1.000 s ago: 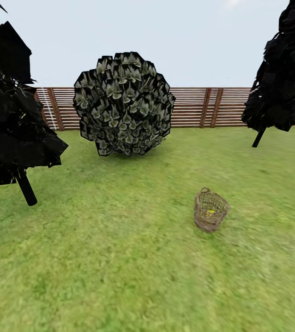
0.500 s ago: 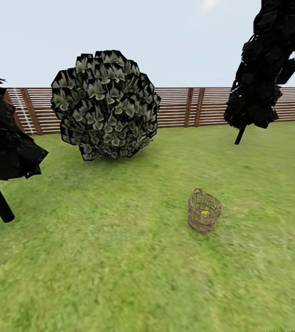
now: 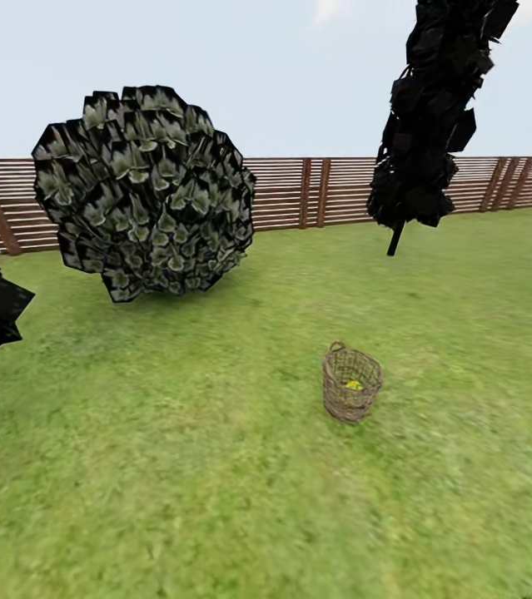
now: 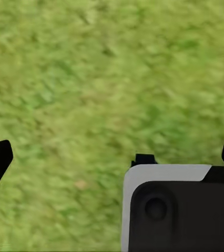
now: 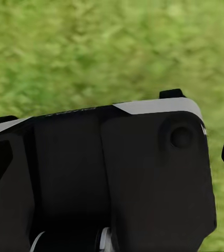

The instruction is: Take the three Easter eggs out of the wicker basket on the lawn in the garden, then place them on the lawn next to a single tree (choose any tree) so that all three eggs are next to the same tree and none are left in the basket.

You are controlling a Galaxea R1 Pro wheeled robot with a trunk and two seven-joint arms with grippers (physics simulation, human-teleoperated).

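The small tan woven wicker basket (image 3: 351, 383) stands upright on the bright green lawn (image 3: 174, 466), well ahead of the robot, with a speck of yellow egg (image 3: 354, 385) inside. A round grey-green bush (image 3: 145, 191) and a dark thin-stemmed tree (image 3: 428, 116) stand before the brown slat fence (image 3: 299, 193). Both grippers' jaws are parted wide. Risk: the light basket may tip if the robot's base or an arm bumps it on approach.
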